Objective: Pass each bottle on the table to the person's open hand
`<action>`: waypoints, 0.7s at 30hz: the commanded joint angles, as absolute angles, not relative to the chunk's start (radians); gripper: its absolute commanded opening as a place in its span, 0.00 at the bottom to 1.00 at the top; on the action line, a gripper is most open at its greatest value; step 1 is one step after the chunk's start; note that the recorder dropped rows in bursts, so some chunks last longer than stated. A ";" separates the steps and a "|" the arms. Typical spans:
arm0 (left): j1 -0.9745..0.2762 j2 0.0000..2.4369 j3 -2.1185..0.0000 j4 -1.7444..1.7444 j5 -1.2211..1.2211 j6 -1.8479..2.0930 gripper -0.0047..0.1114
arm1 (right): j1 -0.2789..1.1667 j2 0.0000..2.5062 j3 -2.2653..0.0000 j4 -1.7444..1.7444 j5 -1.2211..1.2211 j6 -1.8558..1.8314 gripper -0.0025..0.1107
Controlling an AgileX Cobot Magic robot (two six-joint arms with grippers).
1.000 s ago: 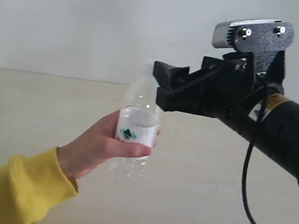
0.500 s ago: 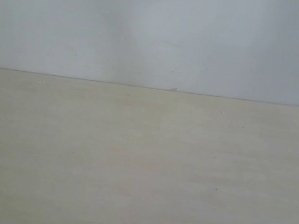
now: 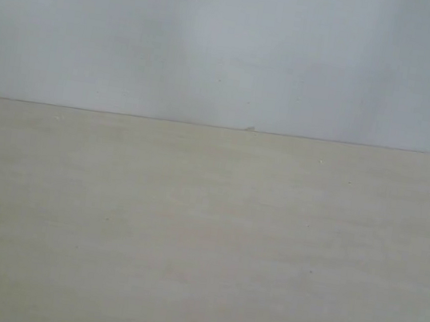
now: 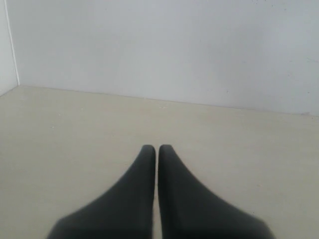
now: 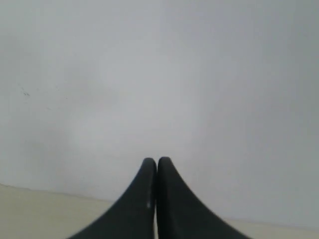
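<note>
The pale beige wood-grain table (image 3: 203, 240) lies bare in the exterior view. No bottle shows in any view, and the person's hand with its yellow sleeve is out of view too. Neither arm appears in the exterior view. My left gripper (image 4: 157, 148) is shut with nothing between its black fingers, and it points low over the tabletop (image 4: 75, 129). My right gripper (image 5: 157, 160) is shut on nothing as well, aimed at the white wall with a strip of table (image 5: 30, 209) below it.
A plain white wall (image 3: 231, 50) stands along the table's far edge. In the left wrist view a wall corner (image 4: 11, 50) rises at one side.
A second ago the hand held the small clear bottle beside my open right gripper. Hand, bottle and right arm have all left the exterior view; the last of the arm went off right.
</note>
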State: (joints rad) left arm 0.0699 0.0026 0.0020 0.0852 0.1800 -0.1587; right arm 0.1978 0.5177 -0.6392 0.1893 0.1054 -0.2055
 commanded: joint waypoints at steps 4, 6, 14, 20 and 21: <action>0.073 0.000 0.000 0.086 0.179 -0.161 0.08 | -0.020 0.216 -0.382 0.172 0.255 -0.200 0.02; 0.073 0.000 0.000 0.086 0.179 -0.161 0.08 | -0.020 0.180 -0.256 0.172 0.153 -0.188 0.02; 0.073 0.000 0.000 0.086 0.179 -0.161 0.08 | -0.072 0.005 0.000 0.172 0.067 -0.172 0.02; 0.073 0.000 0.000 0.086 0.179 -0.161 0.08 | -0.072 0.000 0.000 0.120 0.148 -0.184 0.02; 0.073 0.000 0.000 0.086 0.179 -0.161 0.08 | -0.072 0.000 0.000 0.120 0.148 -0.184 0.02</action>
State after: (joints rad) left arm 0.0699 0.0026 0.0020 0.0852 0.1800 -0.1587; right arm -0.0684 0.0068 -0.0037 0.1365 0.1347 -0.1762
